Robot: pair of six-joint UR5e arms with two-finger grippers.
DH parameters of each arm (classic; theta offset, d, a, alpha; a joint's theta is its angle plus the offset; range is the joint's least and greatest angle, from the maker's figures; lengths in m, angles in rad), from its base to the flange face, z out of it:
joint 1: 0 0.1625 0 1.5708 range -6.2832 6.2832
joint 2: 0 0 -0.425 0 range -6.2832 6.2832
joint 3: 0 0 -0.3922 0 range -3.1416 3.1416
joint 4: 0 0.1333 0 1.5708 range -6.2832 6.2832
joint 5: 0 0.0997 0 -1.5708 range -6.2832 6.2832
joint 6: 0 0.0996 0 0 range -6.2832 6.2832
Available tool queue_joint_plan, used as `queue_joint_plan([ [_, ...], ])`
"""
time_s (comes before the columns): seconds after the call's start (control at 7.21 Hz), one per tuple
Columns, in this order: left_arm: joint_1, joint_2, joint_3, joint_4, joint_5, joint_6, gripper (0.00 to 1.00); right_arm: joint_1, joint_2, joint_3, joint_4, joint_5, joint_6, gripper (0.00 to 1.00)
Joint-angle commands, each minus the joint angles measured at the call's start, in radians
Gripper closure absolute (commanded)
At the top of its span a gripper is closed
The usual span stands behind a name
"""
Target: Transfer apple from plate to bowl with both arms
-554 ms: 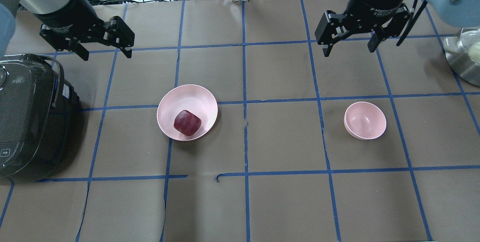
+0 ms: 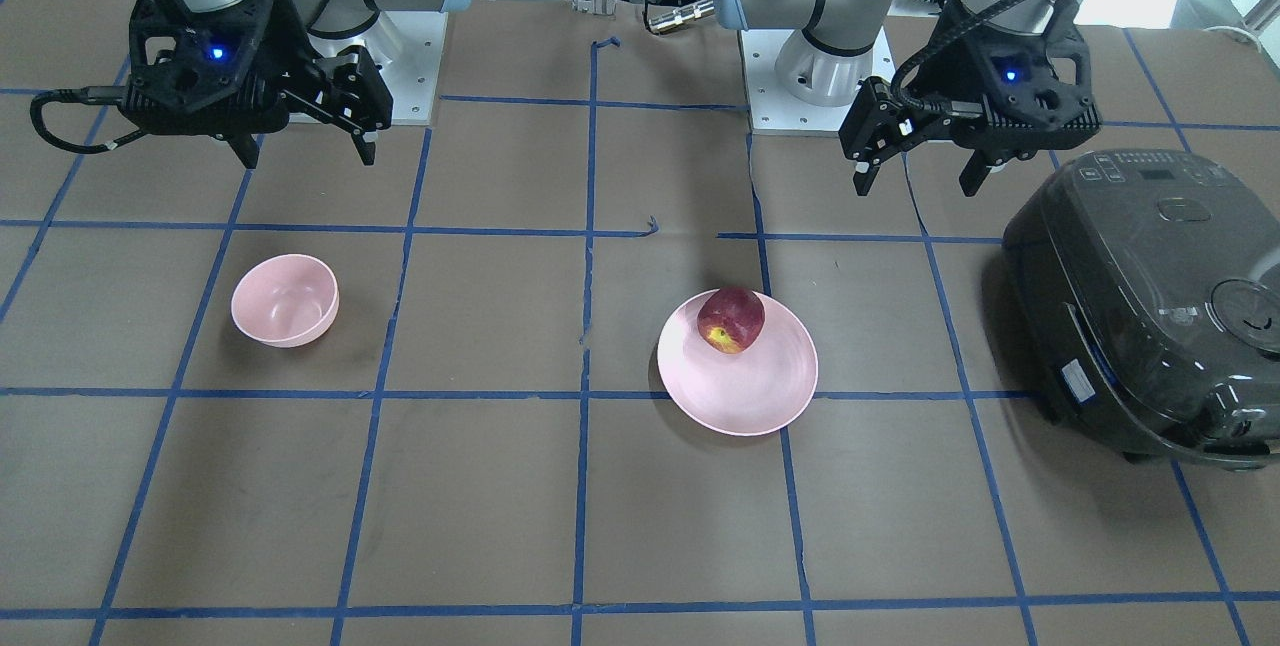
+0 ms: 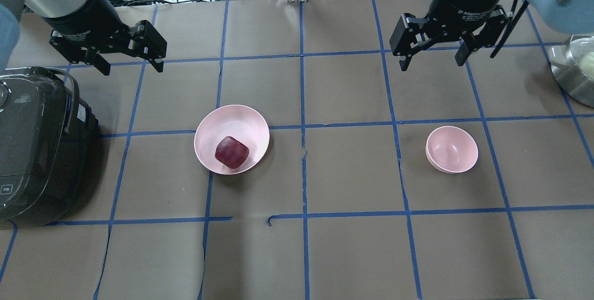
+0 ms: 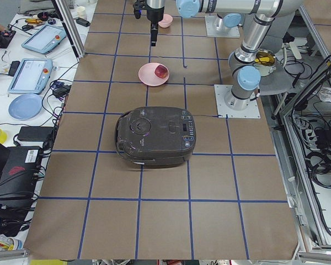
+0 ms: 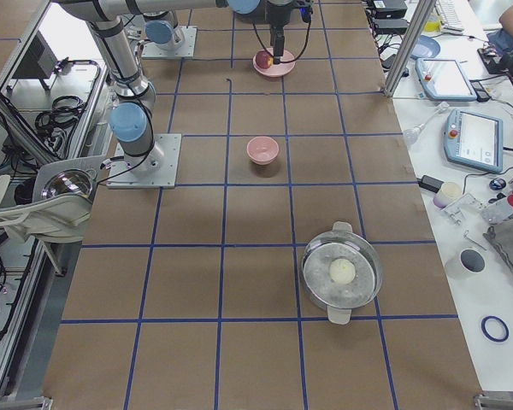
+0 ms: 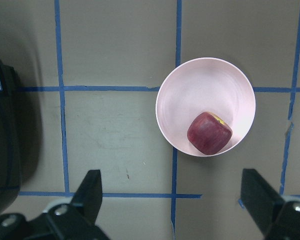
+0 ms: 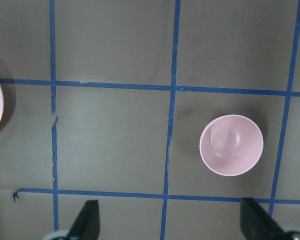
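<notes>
The dark red apple [image 3: 231, 152] lies on the pale pink plate [image 3: 232, 121], left of the table's middle; the front view shows its yellow patch [image 2: 731, 320]. The small pink bowl [image 3: 451, 149] stands empty on the right. My left gripper [image 3: 132, 65] hangs open and empty above the table, to the left of the plate. Its wrist view shows the apple [image 6: 209, 132] on the plate [image 6: 205, 85]. My right gripper [image 3: 431, 63] hangs open and empty to the left of the bowl, and the bowl also shows in its wrist view [image 7: 231, 145].
A dark rice cooker [image 3: 32, 146] stands at the left edge, close to my left gripper. A steel pot with a lid [image 3: 575, 70] sits at the right edge. Blue tape lines grid the brown table cover.
</notes>
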Motion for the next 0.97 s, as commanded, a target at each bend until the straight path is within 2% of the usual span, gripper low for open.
queue_joint_plan([
  [0.0, 0.0, 0.0, -0.003, 0.0, 0.0, -0.002, 0.0, 0.0, 0.0, 0.0, -0.005, 0.0, -0.001, 0.0],
  [0.83, -0.012, -0.006, -0.006, 0.003, 0.0, -0.051, 0.0, 0.003, 0.0, 0.0, -0.002, 0.001, -0.001, 0.0],
])
